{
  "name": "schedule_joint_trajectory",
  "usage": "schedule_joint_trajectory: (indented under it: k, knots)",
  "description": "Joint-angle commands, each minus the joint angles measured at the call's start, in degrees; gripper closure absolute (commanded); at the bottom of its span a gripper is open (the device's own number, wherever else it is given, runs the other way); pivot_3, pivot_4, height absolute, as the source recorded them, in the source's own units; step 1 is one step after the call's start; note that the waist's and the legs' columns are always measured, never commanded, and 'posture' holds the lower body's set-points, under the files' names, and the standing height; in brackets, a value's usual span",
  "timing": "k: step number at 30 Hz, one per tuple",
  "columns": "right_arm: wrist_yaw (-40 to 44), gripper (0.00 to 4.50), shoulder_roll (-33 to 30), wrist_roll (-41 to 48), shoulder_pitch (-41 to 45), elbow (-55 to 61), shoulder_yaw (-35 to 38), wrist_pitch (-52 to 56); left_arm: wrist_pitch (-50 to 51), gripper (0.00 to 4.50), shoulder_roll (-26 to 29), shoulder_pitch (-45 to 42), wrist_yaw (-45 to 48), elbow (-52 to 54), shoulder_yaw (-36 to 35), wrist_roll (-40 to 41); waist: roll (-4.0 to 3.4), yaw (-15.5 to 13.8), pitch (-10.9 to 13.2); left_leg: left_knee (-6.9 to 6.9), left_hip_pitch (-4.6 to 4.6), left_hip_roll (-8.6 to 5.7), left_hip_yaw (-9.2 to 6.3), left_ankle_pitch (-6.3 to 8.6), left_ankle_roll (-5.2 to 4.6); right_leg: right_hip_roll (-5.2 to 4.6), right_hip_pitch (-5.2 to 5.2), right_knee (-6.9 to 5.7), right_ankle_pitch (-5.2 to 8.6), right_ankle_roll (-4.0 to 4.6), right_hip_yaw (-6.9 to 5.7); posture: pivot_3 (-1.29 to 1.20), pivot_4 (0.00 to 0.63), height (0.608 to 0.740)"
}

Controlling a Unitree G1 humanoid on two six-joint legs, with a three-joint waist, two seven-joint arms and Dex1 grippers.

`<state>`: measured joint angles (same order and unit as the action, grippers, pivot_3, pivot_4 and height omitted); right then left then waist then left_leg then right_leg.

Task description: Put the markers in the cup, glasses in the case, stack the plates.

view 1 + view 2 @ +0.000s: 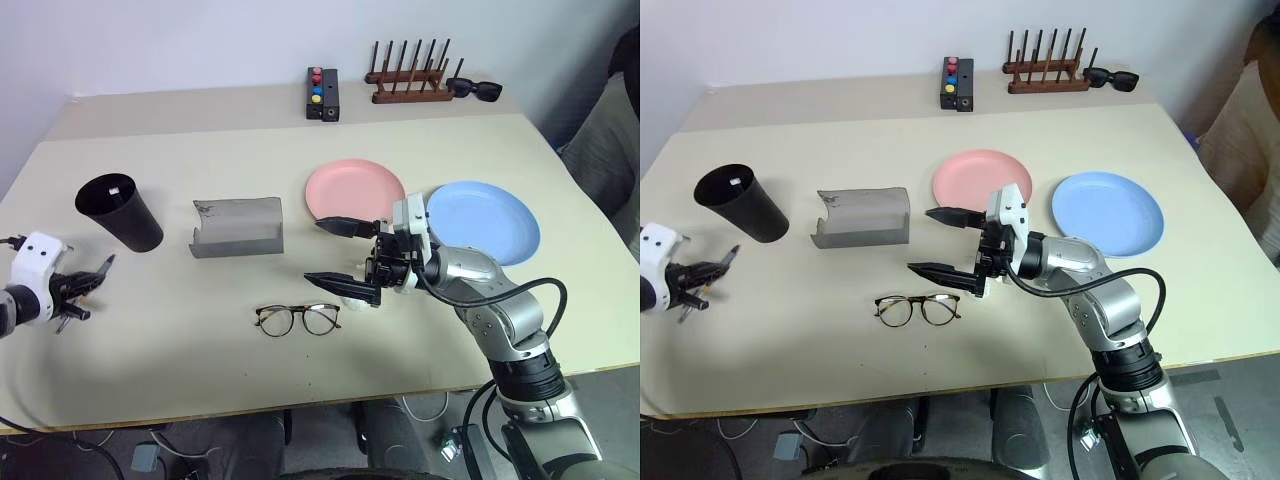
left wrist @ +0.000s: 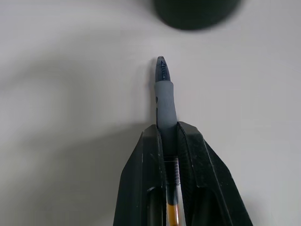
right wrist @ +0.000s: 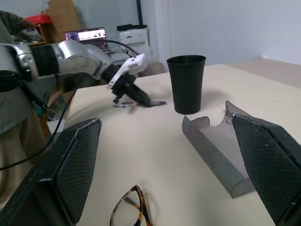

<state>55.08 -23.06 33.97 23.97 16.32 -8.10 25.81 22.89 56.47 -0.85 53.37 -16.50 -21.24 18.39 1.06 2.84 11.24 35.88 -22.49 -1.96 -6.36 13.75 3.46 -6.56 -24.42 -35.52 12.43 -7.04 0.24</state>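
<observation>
- The left gripper sits low over the near left part of the surface; its fingers are pressed onto a dark marker, whose pointed tip sticks out past them toward the cup
- The cup stands upright just beyond the left gripper, open mouth up; the marker's tip is near its base but apart from it
- In the right wrist view the pinched marker lies about level, close above the surface, beside the cup
- The case lies open in the middle of the surface, to the right of the cup; nothing lies inside it
- The glasses rest on the surface nearer than the case, lenses facing the near edge, arms folded behind
- The right gripper hangs above the surface between the glasses and the pink plate; its fingers are spread wide and hold nothing
- The blue plate lies flat just beside the pink one on its right; the two are side by side, not stacked
- A small white object lies under the right gripper; I cannot tell what it is
- At the far edge stand a black button box, a wooden rack and black sunglasses
</observation>
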Motion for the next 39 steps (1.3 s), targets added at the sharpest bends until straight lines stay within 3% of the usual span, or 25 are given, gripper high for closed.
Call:
schedule_joint_trajectory:
  k: [1, 5, 10, 16, 23, 32, 39]
  knots:
    - [0.5, 0.00, 0.2, 0.8, 0.9, 1.8, 0.6, -0.8, 1.0, 4.47, -3.0, 9.1, 4.5, 19.2, -5.5, 7.6, -0.01, -0.4, 0.0, -0.01, 0.00, -0.02, 0.03, 0.00, 0.00, -0.07, 0.01, 0.00, 0.01, 0.01, 0.03, 0.00, 0.150, 0.734]
    - [1.0, 0.00, 0.5, 0.8, 1.4, 1.2, 0.4, -0.9, 5.4, 4.47, -6.5, 8.7, 1.2, 31.8, -8.4, 14.7, 0.03, -2.2, 0.0, 0.17, -0.09, -0.02, -0.06, 0.00, 0.01, -0.05, 0.07, 0.10, 0.11, 0.23, -0.05, 0.00, 0.150, 0.734]
    - [0.0, 0.00, 2.6, 0.2, 3.4, -0.2, 0.5, -2.0, 6.4, 4.47, -12.5, -2.1, -8.6, 36.5, -9.1, 20.0, 0.03, -2.1, 0.0, 0.27, -0.04, -0.04, -0.13, -0.01, 0.02, -0.02, 0.29, 0.18, 0.11, 0.24, -0.17, 0.00, 0.150, 0.734]
    - [-2.4, 0.00, 5.6, -0.2, 4.6, -0.9, 0.8, -3.4, -6.1, 4.47, -19.9, -16.5, -22.4, 29.9, -9.9, 12.3, 0.04, -1.7, 0.0, 0.17, 0.00, -0.03, -0.13, -0.02, 0.02, 0.08, 0.18, 0.07, -0.08, 0.05, -0.15, 0.00, 0.150, 0.734]
    - [-3.3, 0.00, 7.2, -0.1, 3.8, -0.1, -0.4, -3.5, -22.8, 4.47, -23.0, -25.6, -34.1, 18.9, -9.7, 0.8, 0.07, -2.0, 0.0, 0.22, -0.01, -0.04, -0.12, -0.03, 0.02, 0.10, 0.22, 0.09, -0.08, 0.04, -0.14, 0.00, 0.150, 0.734]
    - [-6.4, 0.00, 12.5, 3.3, 6.3, -0.4, 1.0, -2.3, -34.0, 4.47, -26.3, -27.5, -36.4, 6.5, -8.6, -1.2, 0.07, -1.9, 0.0, 0.21, 0.00, -0.04, -0.13, -0.03, 0.03, 0.10, 0.22, 0.07, -0.08, 0.04, -0.14, 0.00, 0.150, 0.734]
    - [-6.2, 0.00, 13.1, 3.8, 6.1, -0.1, 0.3, -1.8, -38.1, 4.47, -28.0, -28.4, -35.7, 0.1, -7.2, -1.1, 0.08, -2.0, 0.0, 0.23, -0.01, -0.05, -0.14, -0.03, 0.03, 0.11, 0.23, 0.06, -0.10, 0.01, -0.15, 0.00, 0.150, 0.734]
